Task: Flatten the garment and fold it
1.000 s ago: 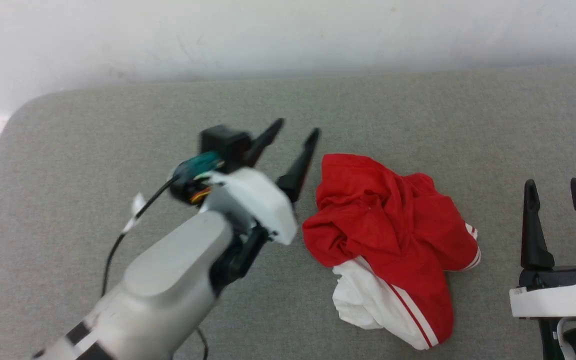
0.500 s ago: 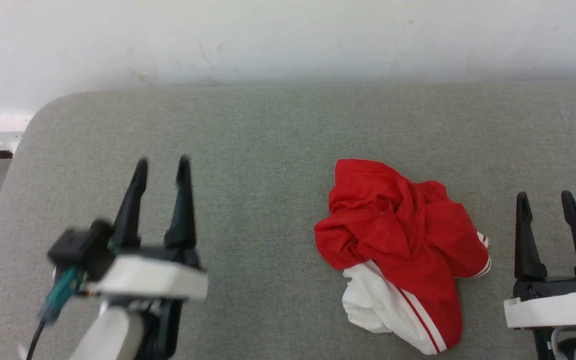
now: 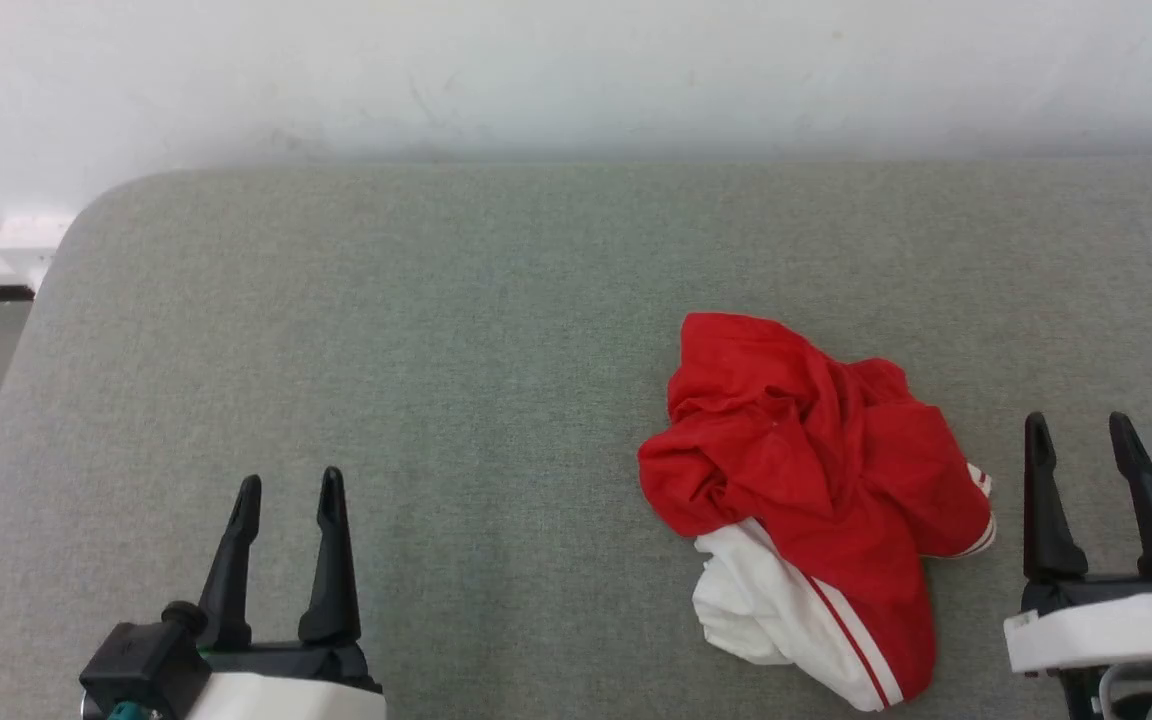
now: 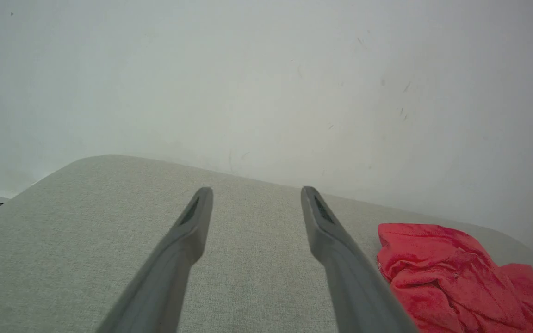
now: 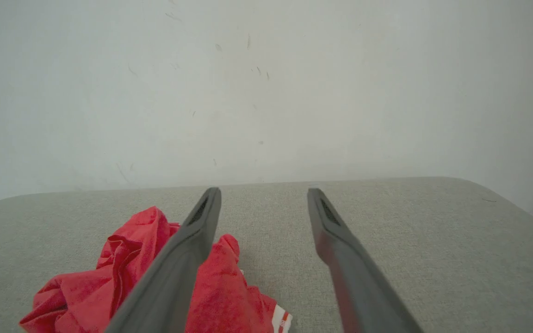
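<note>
So the garment [image 3: 816, 470] is just a crumpled red-and-white heap on the grey tabletop [image 3: 436, 300], right of centre. The left hand [image 3: 291, 482] sits well apart at the lower left, and the right hand [image 3: 1078, 422] is just beside the heap's right edge. Both point toward the white wall [image 3: 536, 70], spread wide, grasping nothing.

Grey fabric-covered surface [image 3: 496, 300] with rounded corner, crumpled red-and-white garment [image 3: 816, 490] lying on its right part
</note>
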